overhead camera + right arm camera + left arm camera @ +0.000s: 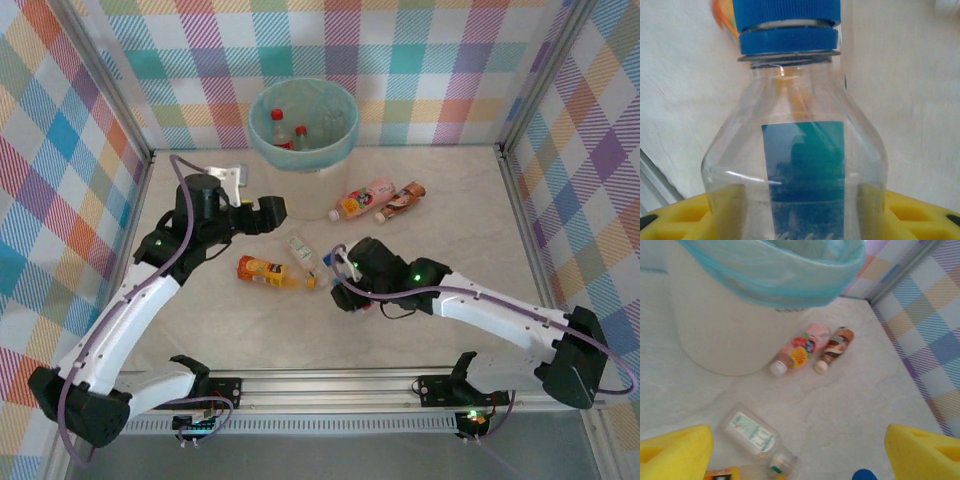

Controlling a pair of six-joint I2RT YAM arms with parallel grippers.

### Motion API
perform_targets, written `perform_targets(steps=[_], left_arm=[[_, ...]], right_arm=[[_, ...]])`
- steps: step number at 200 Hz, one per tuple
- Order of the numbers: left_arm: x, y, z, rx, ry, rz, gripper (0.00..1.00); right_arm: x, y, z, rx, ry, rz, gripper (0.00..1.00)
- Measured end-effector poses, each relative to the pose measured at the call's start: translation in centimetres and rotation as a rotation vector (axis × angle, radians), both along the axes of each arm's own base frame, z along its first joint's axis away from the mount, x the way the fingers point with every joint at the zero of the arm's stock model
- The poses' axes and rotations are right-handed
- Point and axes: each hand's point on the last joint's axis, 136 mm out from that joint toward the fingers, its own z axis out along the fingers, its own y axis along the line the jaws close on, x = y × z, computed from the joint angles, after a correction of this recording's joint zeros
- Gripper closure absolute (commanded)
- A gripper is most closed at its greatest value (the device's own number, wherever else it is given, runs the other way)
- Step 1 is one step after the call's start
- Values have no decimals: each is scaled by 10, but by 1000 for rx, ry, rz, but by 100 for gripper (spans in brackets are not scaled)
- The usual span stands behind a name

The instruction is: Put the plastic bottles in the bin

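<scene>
Top view: bin [258, 140] at far wall, bottles [279, 128] inside half hidden by liner; blue-capped bottle [330, 260] largely masked by right gripper [338, 268].
Left wrist view: left gripper [797, 447] jaws spread; clear bottle [752, 435] blurred.
Right wrist view: blue-capped bottle [800, 165], clear, teal-labelled, pinched between yellow fingers [680, 220]; base cropped.

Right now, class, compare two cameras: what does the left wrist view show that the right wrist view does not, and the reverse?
Left wrist view: the bin with its teal liner, a pink bottle and a brown bottle lying beside its base, a clear green-labelled bottle nearer, and the left gripper open. Right wrist view: a blue-labelled bottle up close between the yellow fingers of the right gripper. Shared: the pale table, and probably that bottle's blue cap.
</scene>
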Motion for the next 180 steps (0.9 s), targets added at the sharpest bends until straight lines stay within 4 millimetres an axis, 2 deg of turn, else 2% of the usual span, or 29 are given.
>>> perform_targets(steps=[30, 54, 119, 140, 164, 180], left_arm=[[-6, -27, 2, -66, 45, -110, 11], [-12, -37, 7, -108, 56, -164, 16], [-21, -50, 20, -174, 70, -234, 40], [-22, -52, 24, -180, 64, -243, 44], [-22, -52, 26, -182, 62, -246, 43], [-21, -51, 25, -179, 60, -243, 29]], right_arm=[[19, 26, 52, 93, -166, 69, 44], [28, 41, 71, 133, -242, 108, 44], [33, 59, 73, 138, -295, 181, 44], [34, 62, 75, 142, -309, 187, 44], [35, 62, 76, 141, -319, 192, 44], [35, 62, 77, 140, -322, 192, 44]])
